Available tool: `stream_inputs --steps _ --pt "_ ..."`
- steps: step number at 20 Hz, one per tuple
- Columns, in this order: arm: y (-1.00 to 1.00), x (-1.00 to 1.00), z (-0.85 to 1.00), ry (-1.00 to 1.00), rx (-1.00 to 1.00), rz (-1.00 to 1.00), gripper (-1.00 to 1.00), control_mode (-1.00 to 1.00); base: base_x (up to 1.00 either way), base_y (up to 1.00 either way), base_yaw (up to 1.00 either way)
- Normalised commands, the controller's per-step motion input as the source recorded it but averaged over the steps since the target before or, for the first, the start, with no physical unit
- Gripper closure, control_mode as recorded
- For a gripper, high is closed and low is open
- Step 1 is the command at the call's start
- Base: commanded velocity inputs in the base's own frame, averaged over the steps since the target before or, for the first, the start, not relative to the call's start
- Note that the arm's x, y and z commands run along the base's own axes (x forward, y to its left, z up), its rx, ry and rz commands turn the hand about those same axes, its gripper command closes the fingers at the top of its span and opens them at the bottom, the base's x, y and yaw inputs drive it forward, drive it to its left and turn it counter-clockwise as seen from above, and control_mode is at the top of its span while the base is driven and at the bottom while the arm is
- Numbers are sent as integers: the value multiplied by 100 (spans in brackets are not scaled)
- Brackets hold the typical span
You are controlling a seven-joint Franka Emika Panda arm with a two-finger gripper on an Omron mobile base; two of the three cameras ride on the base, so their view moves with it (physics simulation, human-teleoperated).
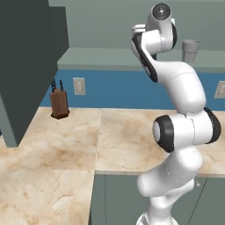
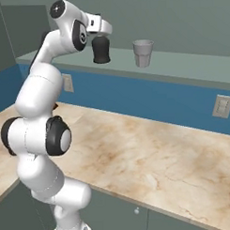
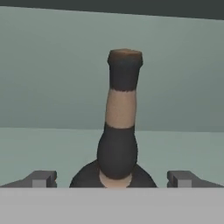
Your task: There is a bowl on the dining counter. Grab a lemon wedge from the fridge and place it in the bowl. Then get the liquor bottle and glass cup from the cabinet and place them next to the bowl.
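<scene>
The liquor bottle [image 2: 101,50], squat and dark, stands on the lower shelf [image 2: 181,63] of the grey-green cabinet. In the hand view the liquor bottle [image 3: 118,148] rises close up, with its thin tan-banded neck and dark cap. My gripper [image 3: 113,179] is open, and its fingertips [image 3: 41,178] stand wide apart on either side of the bottle's round body without touching it. In the right base view the gripper [image 2: 101,36] reaches the bottle's top and hides its neck. The glass cup [image 2: 143,53], a grey tumbler, stands on the same shelf to the bottle's right, and the glass cup [image 1: 190,49] shows past my arm.
An open dark cabinet door [image 1: 26,66] hangs at the left. Below the shelf runs a beige marbled counter [image 1: 66,145] with a brown knife block [image 1: 59,103] at the blue back wall. Wall outlets [image 2: 222,106] sit on that wall.
</scene>
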Motion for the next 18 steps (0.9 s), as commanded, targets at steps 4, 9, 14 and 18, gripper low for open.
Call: stream_inputs --steps 4,9,14,18 --pt "-10 38 -3 0 0 -3 -100 -100 0 0 0" --pt "-16 28 -6 0 0 -2 -100 -100 0 0 0" --pt "-13 31 -7 0 0 -1 -100 -100 0 0 0" --pt "0 21 -4 0 0 0 100 -100 0 0 0"
